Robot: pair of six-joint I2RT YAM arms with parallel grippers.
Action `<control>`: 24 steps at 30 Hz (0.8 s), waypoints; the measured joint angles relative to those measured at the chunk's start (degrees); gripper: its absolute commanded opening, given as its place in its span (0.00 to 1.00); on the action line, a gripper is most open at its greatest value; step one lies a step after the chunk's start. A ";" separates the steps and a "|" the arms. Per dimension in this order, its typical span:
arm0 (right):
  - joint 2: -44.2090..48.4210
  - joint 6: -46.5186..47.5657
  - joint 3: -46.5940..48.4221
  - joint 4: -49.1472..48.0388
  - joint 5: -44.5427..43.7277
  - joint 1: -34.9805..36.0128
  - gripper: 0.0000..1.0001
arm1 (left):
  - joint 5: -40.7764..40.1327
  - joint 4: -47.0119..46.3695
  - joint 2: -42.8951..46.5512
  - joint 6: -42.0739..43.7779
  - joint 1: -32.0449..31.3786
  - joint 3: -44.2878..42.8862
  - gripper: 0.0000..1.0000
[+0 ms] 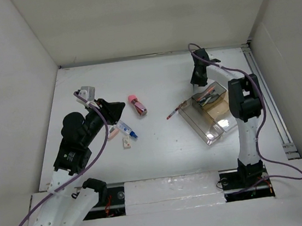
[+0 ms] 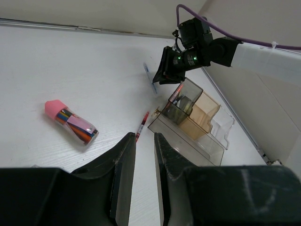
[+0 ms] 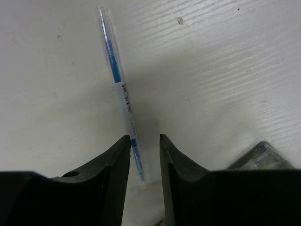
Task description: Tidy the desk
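Now, right tool straddles pen.

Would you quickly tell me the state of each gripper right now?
Left gripper: narrowly open, empty.
Right gripper: open astride the clear blue pen, not clamped on it.

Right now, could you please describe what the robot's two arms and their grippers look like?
The left arm and right arm have white lower links and black upper joints, each trailed by a purple cable. The left gripper and right gripper have black, angular fingers. The right wrist is black.
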State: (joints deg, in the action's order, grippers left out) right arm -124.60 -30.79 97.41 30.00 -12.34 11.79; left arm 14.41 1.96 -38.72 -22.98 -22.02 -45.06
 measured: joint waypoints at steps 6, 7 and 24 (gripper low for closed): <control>-1.79 0.42 2.45 2.25 -0.11 1.55 0.25 | -0.02 0.00 0.55 0.00 0.00 0.00 0.19; -1.95 0.57 2.62 2.62 -0.11 2.01 0.24 | -0.02 0.00 0.72 0.00 0.00 0.00 0.19; 2.49 -3.48 -4.98 -4.17 5.97 0.37 0.00 | -0.02 0.00 1.64 0.00 0.00 0.00 0.19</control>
State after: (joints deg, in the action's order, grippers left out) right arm -122.10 -34.26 92.42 25.82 -6.37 12.16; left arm 14.39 1.96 -37.08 -22.98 -22.02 -45.06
